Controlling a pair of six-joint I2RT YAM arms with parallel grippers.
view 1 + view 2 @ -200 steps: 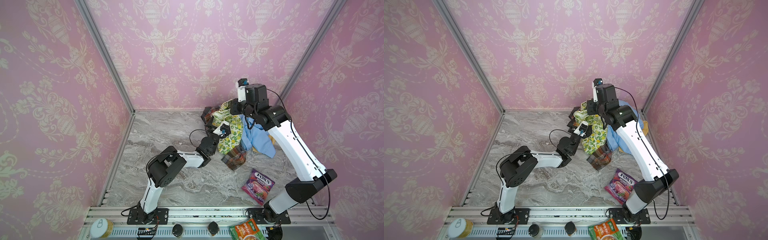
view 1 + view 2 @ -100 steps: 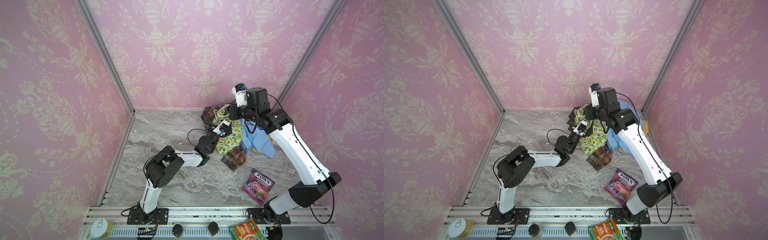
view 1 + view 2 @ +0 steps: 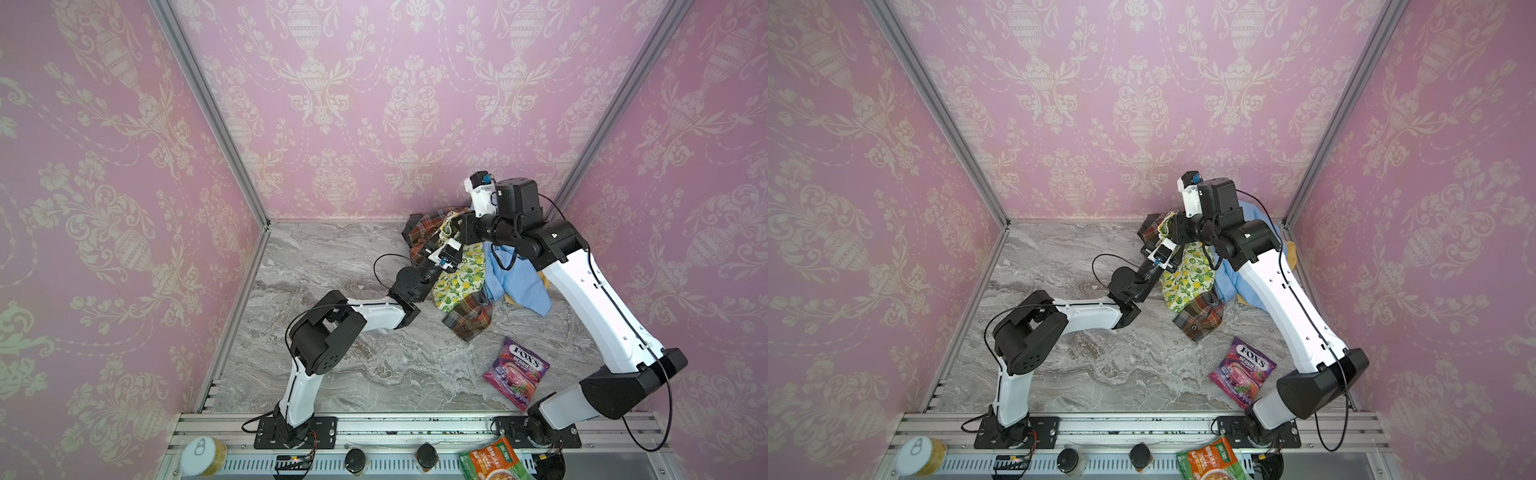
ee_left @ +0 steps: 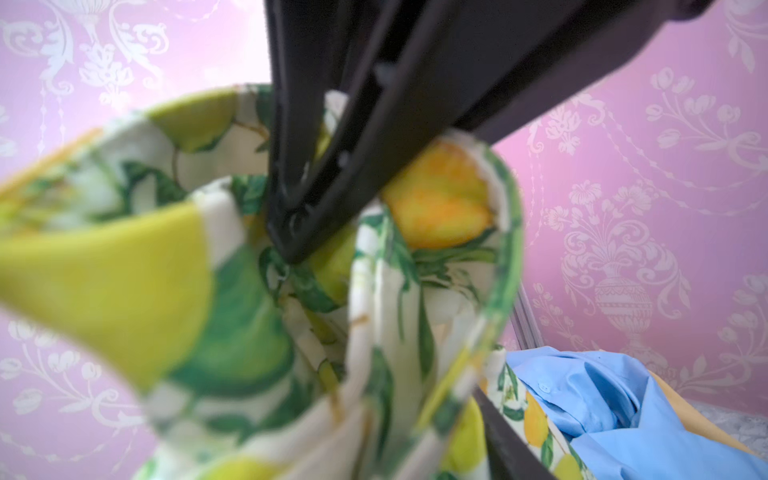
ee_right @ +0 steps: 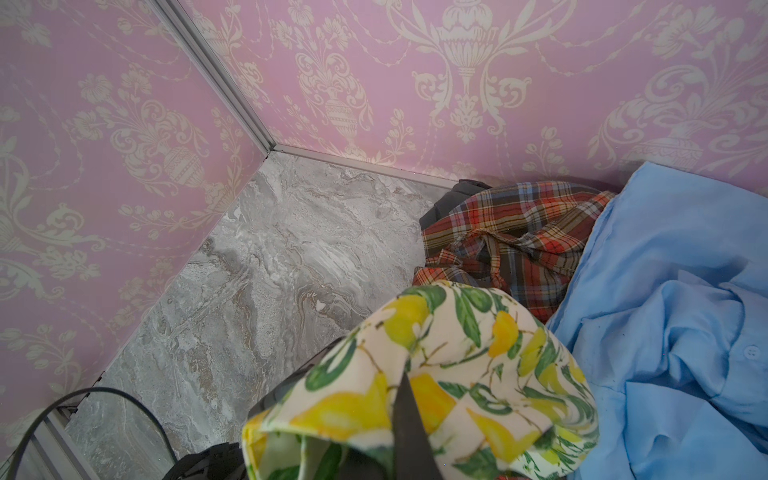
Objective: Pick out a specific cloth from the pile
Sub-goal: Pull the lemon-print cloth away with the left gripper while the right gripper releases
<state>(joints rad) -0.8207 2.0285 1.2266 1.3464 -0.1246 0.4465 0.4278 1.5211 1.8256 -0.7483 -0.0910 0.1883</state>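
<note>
I am pinching the cloth [image 4: 395, 291] with my right gripper [image 4: 291, 245]. Its two fingers [image 4: 295, 166] are pressed tight together on a top fold of the lemon print. I am holding it high so the thin cloth is hanging free and coming away from the other clothes.

My left gripper [image 3: 449, 249] is sitting just at 7 o'clock of the right one, pushed into the same cloth. I am seeing only one of its fingers [image 4: 503, 444], with lemon folds bunched right against it. I cannot tell if those fingers are apart or clamped on the cloth. I think I am bringing it in for a second hold lower down, so the cloth does not slip back.

In a top view the cloth [image 3: 461, 278] is hanging down toward 6 o'clock from my right fingers, and its bottom end is lying on the plaid shirt [image 3: 469, 316]. That shirt is also showing at 11 o'clock of the cloth. The blue shirt [image 3: 515, 278] is touching the cloth at 3 o'clock, and a yellow piece [image 3: 1292, 252] is peeking out past it.

The whole pile [image 5: 540, 249] is sitting at about 1 o'clock on the table [image 3: 332, 257], close to the back wall. A candy bag [image 3: 517, 370] is lying apart from it at 5 o'clock.

The cloth is not out yet, I think, because its low end is touching the pile.
</note>
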